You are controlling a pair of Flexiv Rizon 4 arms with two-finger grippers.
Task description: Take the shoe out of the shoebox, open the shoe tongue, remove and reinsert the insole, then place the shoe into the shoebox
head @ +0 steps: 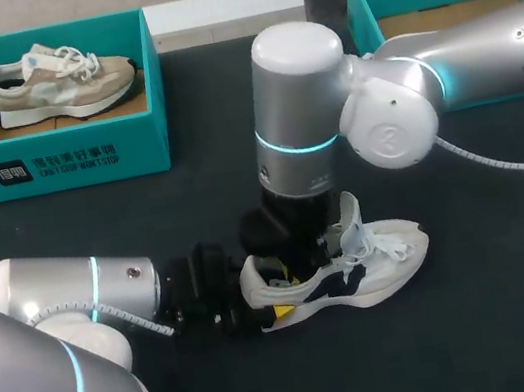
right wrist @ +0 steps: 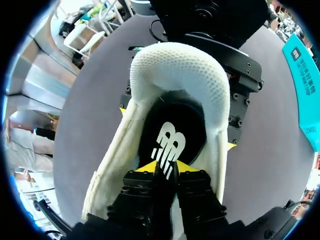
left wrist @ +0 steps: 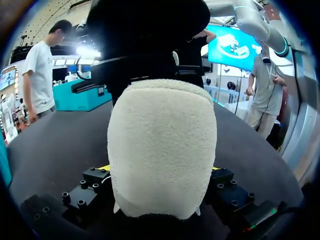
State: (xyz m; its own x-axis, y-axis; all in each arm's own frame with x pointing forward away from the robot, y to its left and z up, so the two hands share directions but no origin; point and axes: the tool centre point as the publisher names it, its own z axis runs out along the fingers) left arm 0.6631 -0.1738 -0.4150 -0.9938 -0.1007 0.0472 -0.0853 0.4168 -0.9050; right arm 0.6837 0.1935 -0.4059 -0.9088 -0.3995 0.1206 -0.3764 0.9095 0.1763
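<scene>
White low-top sneaker (head: 375, 262) with dark side panels is set upright on the dark table (head: 471, 342), outside both boxes, with its toe pointed right. Its heel is clamped from both sides by the left gripper (head: 260, 298), whose yellow tips are pressed against the heel's flanks. From above, the right gripper (right wrist: 166, 167) is sunk into the shoe's mouth, its tips drawn together and pinched on the black insole (right wrist: 172, 125). Farther back, a teal cardboard shoebox (head: 52, 157) is set at the left with a beige sneaker (head: 59, 79) laid inside, and a second teal shoebox (head: 364, 15) is placed at the far right.
</scene>
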